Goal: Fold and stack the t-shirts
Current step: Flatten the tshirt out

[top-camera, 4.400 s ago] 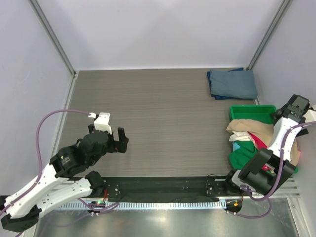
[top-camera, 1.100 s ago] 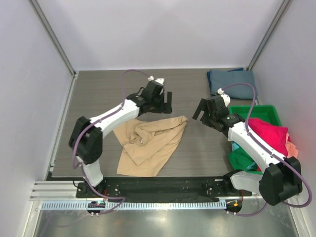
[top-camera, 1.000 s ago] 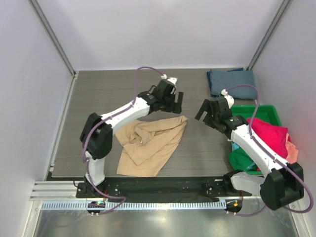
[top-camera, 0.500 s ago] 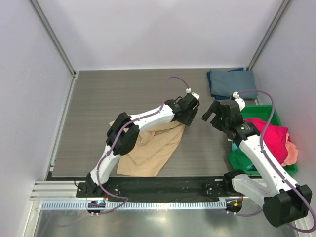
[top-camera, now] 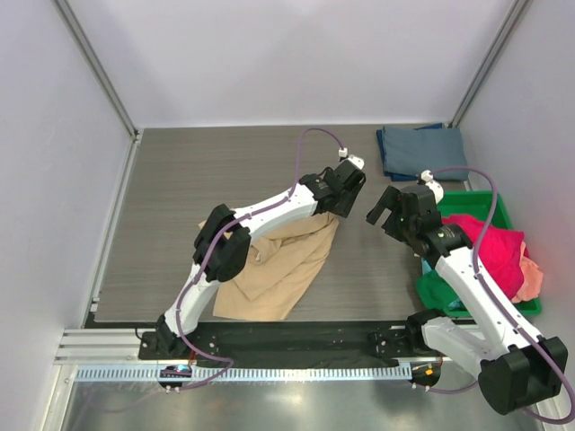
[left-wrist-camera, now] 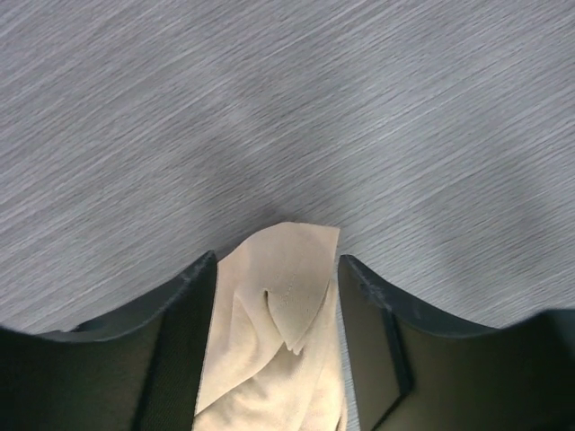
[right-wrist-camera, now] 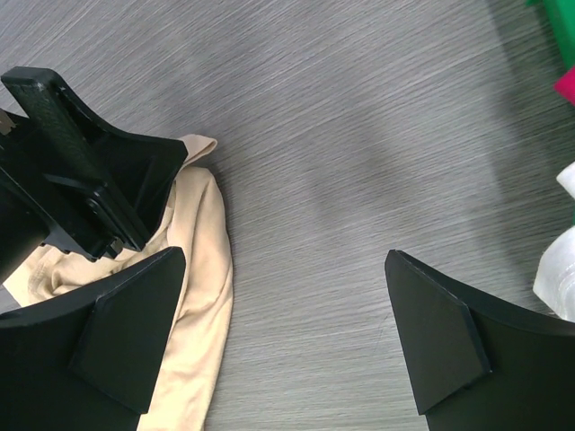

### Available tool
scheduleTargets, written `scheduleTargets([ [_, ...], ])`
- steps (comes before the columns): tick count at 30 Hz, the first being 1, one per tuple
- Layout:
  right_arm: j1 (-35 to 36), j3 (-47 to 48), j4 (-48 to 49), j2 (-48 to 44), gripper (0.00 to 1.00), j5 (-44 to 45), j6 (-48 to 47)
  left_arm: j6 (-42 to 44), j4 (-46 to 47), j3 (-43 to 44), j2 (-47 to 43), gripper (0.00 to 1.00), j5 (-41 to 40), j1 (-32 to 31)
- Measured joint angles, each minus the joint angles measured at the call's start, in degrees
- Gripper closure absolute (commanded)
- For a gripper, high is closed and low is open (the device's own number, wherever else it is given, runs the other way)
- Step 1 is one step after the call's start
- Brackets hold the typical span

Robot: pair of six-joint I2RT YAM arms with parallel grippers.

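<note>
My left gripper (left-wrist-camera: 277,260) has narrowed around one corner of the tan shirt (top-camera: 269,265); whether it truly bites I cannot tell. My right gripper (right-wrist-camera: 283,260) hangs wide open just beside that corner, over the table (top-camera: 207,171). The shirt lies rumpled mid-table. It looks light and limp and would likely drag, so I judge hems and corners best to pinch. I have room left and behind; the folded blue-grey shirt (top-camera: 422,151) and green bin (top-camera: 454,196) crowd my right.

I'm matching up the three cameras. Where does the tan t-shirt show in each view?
Top external: tan t-shirt crumpled at picture centre, its far corner under the left gripper.
Left wrist: tan t-shirt bottom centre, between the fingers.
Right wrist: tan t-shirt lower left.
Shared landmark: the left gripper at the shirt's corner.
</note>
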Motion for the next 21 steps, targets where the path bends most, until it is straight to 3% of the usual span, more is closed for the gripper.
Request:
scheduleTargets([
  [11, 0.0, 0.0, 0.0, -0.2, 0.00, 0.0, -0.6, -0.2, -0.1, 0.0, 0.1, 0.39, 0.7, 0.0],
  [14, 0.0, -0.2, 0.0, -0.2, 0.00, 0.0, -0.7, -0.3, -0.1, -0.1, 0.1, 0.44, 0.7, 0.0],
  [21, 0.0, -1.1, -0.3, -0.2, 0.00, 0.0, -0.9, -0.3, -0.1, -0.3, 0.3, 0.64, 0.7, 0.0],
])
